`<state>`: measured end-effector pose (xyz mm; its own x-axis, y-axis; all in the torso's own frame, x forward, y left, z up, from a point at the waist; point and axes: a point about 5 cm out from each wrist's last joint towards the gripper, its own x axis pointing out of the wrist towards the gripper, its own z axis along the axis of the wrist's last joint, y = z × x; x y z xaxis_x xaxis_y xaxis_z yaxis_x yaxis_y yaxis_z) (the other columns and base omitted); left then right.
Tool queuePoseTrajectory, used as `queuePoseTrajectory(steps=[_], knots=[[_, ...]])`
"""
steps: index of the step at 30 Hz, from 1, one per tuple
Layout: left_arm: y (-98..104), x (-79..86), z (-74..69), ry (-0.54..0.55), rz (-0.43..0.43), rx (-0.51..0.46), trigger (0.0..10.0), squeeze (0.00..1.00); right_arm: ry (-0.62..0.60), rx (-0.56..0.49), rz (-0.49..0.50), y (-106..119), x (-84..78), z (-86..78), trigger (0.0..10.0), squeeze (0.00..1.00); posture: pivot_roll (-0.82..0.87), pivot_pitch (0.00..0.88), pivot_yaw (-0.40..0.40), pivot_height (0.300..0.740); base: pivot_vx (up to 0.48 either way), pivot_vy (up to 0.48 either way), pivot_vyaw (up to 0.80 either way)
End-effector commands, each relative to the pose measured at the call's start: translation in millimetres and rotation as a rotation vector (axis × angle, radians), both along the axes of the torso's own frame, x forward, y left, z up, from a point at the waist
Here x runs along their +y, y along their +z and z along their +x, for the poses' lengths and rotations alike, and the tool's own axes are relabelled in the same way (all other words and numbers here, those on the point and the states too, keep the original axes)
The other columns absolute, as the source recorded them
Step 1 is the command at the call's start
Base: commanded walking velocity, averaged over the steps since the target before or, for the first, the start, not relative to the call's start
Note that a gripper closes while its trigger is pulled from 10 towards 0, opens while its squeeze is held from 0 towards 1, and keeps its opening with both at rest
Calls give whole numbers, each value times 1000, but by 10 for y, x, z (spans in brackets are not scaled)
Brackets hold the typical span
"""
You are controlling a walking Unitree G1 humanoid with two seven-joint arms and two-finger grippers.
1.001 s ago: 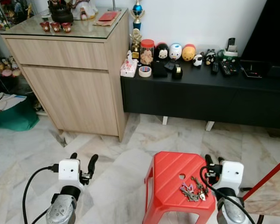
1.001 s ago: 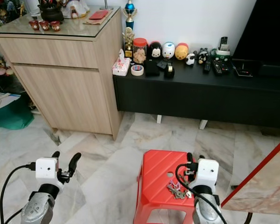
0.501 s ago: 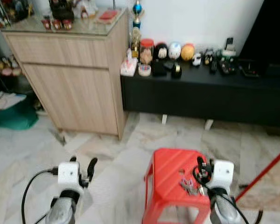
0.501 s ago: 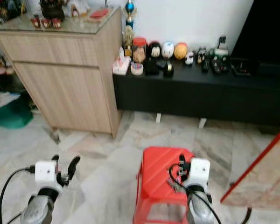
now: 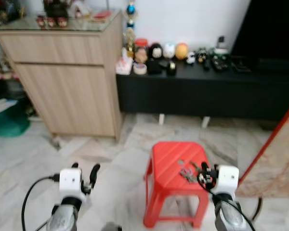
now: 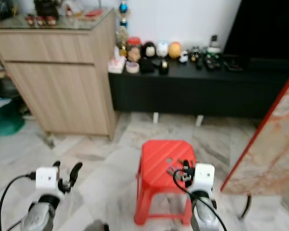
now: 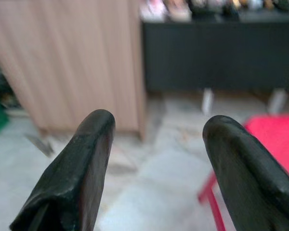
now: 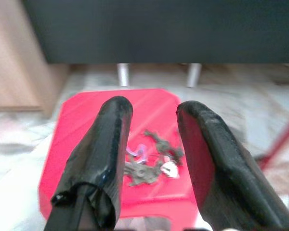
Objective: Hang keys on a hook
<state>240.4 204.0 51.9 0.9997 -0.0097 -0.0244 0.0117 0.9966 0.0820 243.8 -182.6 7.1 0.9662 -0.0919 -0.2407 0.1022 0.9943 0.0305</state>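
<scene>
Keys [image 8: 149, 161] lie on red stool [image 5: 168, 159] beyond the right gripper [image 8: 151, 122], fingers parted, holding nothing.

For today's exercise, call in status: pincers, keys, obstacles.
Both pincers open, empty. Right pincer above keys on red stool. Left pincer idle over floor. Nothing blocking.

This is a home living room. A marble-tiled floor [image 5: 111, 159] runs up to a light wooden cabinet [image 5: 67, 82] with ornaments on its glass top. Beside it a low black counter [image 5: 192, 91] carries round toy figures [image 5: 168, 50], a jar and remote controls. A red plastic stool [image 5: 176, 180] stands on the floor.
</scene>
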Motion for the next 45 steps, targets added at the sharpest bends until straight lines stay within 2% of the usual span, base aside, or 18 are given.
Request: queuePoseTrajectory(steps=[1, 21, 23, 27, 41, 45], knots=[[-89, 6, -62, 2, 10, 48, 10000, 0, 12, 1, 14, -4, 45, 15, 10000, 0, 64, 0, -11, 655, 0, 0, 0], [-118, -19, -58, 13, -10, 71, 10000, 0, 25, 61, 27, -83, 89, 43, 10000, 0, 71, 5, -18, 655, 0, 0, 0], [-118, -18, -57, 13, -12, 71, 10000, 0, 25, 60, 34, -93, 100, 39, 10000, 0, 71, 5, -17, 640, 0, 0, 0], [-117, -24, -55, 10, -15, 71, 10000, 0, 27, 34, 49, -78, 100, 40, 10000, 0, 69, 5, -16, 640, 0, 0, 0], [-109, 21, -57, 25, -14, 73, 10000, 0, 25, 37, 53, -80, 105, 50, 10000, 0, 70, 11, -14, 640, 341, 0, 0], [-112, 17, -58, 22, -15, 75, 10000, 0, 30, 73, 47, -115, 117, 46, 10000, 0, 70, 12, -14, 635, 364, 0, 0]])
